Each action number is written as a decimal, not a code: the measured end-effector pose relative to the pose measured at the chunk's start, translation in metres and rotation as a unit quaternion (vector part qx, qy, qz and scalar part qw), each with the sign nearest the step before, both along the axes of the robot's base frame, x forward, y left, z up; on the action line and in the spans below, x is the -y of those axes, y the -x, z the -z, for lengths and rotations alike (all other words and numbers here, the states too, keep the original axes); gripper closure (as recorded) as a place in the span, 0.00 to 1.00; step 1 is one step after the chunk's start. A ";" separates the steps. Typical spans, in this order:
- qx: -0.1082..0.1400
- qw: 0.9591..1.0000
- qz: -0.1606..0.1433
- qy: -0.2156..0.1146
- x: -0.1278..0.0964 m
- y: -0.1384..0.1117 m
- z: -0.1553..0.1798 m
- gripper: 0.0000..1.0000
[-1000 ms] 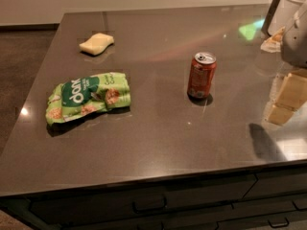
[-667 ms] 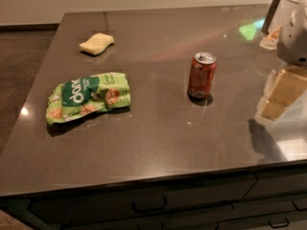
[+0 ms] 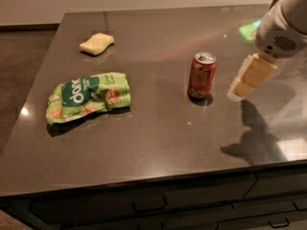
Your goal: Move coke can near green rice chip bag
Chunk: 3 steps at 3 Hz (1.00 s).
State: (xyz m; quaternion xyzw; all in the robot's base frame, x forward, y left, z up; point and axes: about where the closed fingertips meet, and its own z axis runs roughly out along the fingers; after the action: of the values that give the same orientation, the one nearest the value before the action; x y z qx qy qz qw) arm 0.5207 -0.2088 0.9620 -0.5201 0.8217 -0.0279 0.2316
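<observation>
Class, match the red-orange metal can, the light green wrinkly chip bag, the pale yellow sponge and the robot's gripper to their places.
Things:
1 red-orange metal coke can
2 light green wrinkly rice chip bag
3 pale yellow sponge
4 gripper

Places:
A back left
B far right, beside the can
C front left, lying flat
D middle, standing upright

Pairs: 1-D, 2-C, 3-A, 4-B

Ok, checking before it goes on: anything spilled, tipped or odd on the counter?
Nothing stands out. The coke can stands upright, the green rice chip bag lies flat but wrinkled, the sponge sits behind it, and the gripper hangs beside the can, apart.
</observation>
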 end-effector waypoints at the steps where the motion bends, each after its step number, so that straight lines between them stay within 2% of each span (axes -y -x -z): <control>1: 0.005 0.999 0.025 -0.039 -0.006 -0.032 0.008 0.00; 3: -0.013 0.994 0.035 -0.103 -0.034 -0.063 0.035 0.00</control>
State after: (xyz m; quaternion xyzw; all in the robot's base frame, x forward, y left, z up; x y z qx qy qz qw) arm 0.5838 -0.1747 0.9272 -0.4643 0.8410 0.0557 0.2720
